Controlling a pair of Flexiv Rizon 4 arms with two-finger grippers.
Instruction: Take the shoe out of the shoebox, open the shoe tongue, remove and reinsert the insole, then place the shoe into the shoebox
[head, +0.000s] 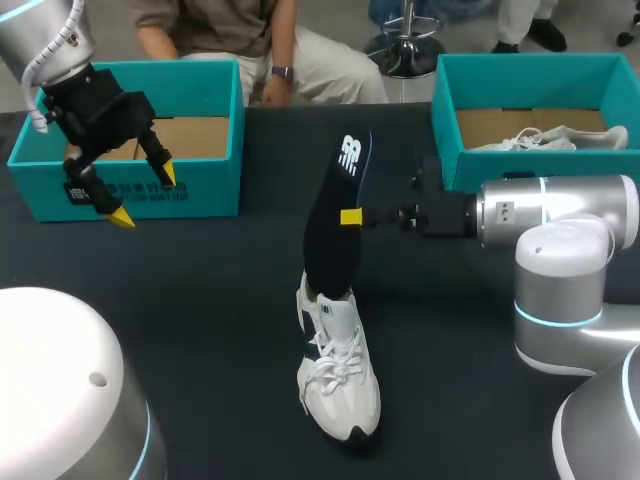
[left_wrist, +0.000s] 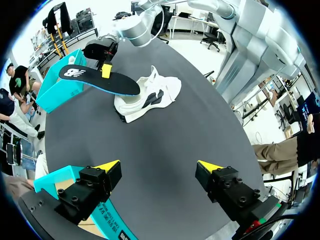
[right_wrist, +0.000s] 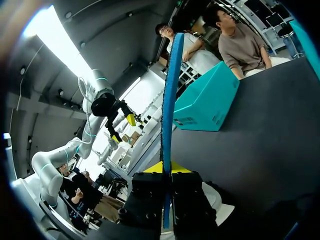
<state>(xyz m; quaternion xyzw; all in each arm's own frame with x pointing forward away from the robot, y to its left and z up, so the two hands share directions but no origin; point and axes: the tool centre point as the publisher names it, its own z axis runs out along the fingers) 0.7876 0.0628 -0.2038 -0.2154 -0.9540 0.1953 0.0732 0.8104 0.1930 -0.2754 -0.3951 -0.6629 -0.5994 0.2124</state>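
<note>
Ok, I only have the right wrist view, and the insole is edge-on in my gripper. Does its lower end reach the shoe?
Observer: Yes. In the head view the insole slants down and its lower end meets the opening of the white shoe. I cannot tell how deep it sits.
Operator: How does the shoe lie?
Observer: It stands on its sole on the table, with its toe towards the near edge.
Operator: Is the shoebox on my right empty?
Observer: No. The right shoebox holds a second shoe.
</note>
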